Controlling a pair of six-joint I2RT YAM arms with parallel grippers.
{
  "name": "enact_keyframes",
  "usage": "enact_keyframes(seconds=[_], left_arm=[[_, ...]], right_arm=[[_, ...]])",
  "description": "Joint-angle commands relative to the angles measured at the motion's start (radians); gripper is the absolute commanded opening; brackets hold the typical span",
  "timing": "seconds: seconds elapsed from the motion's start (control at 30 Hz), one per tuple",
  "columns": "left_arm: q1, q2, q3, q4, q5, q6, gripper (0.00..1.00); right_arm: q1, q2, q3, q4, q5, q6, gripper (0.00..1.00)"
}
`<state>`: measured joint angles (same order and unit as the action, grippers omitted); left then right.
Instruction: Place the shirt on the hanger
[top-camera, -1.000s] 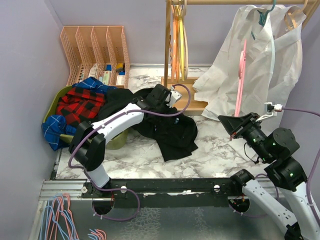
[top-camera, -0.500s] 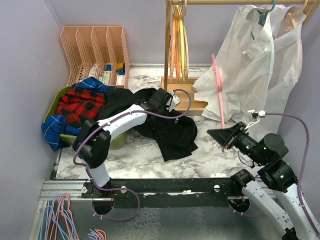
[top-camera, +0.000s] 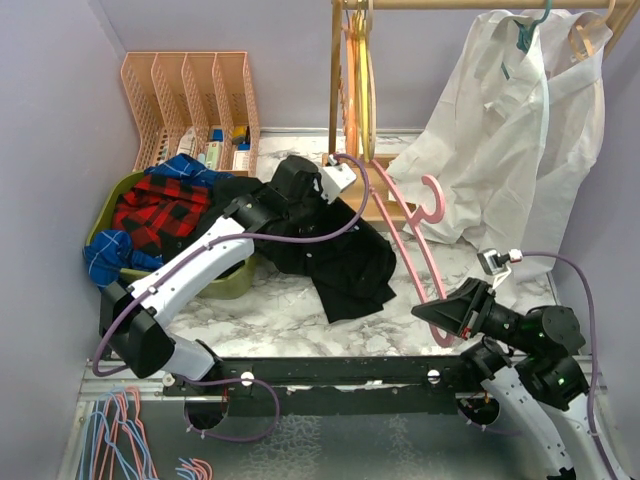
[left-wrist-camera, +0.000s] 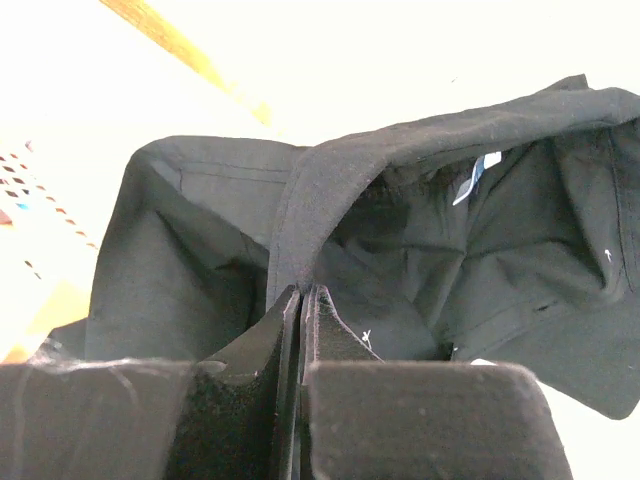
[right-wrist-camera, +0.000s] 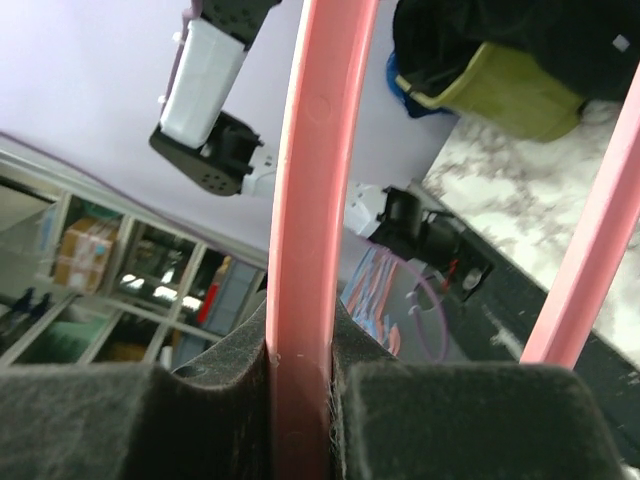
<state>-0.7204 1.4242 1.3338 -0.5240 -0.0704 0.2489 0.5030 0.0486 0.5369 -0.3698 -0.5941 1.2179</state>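
The black shirt (top-camera: 345, 262) lies bunched on the marble table, its upper part lifted. My left gripper (top-camera: 291, 194) is shut on the collar edge; in the left wrist view the fingers (left-wrist-camera: 300, 295) pinch a fold of the shirt (left-wrist-camera: 450, 250), whose open neck hangs beyond them. The pink hanger (top-camera: 408, 243) slants from its hook (top-camera: 432, 196) down to my right gripper (top-camera: 431, 316), which is shut on one arm of it near the table's front right. The right wrist view shows the hanger (right-wrist-camera: 320, 150) clamped between the pads (right-wrist-camera: 300, 335).
A green basket (top-camera: 236, 281) with a red plaid garment (top-camera: 160, 212) stands at the left. At the back are a peach organiser (top-camera: 190, 95) and a wooden rack (top-camera: 337, 90) with orange and yellow hangers. White shirts (top-camera: 520, 120) hang at the right.
My left gripper has shut on the shirt collar and raised it. My right arm has dropped lower and swung the pink hanger from upright to slanting left toward the shirt.
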Motion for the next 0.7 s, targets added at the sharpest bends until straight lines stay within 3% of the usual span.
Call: enact_keyframes(seconds=[0.0, 0.2, 0.37, 0.53, 0.67], left_arm=[[0.012, 0.001, 0.036, 0.012, 0.039, 0.039, 0.00], [0.015, 0.006, 0.067, 0.010, 0.039, 0.038, 0.00], [0.017, 0.011, 0.068, 0.026, 0.017, 0.041, 0.00], [0.017, 0.032, 0.073, 0.040, 0.015, 0.036, 0.00], [0.018, 0.034, 0.114, 0.016, 0.049, 0.017, 0.00]], right_arm=[[0.002, -0.007, -0.019, 0.080, -0.145, 0.150, 0.01], [0.002, -0.016, 0.002, 0.075, -0.200, 0.211, 0.01], [0.002, -0.009, 0.113, -0.076, -0.213, 0.162, 0.01], [0.001, -0.028, 0.120, -0.073, -0.254, 0.202, 0.01], [0.001, 0.032, 0.140, -0.196, -0.269, 0.124, 0.01]])
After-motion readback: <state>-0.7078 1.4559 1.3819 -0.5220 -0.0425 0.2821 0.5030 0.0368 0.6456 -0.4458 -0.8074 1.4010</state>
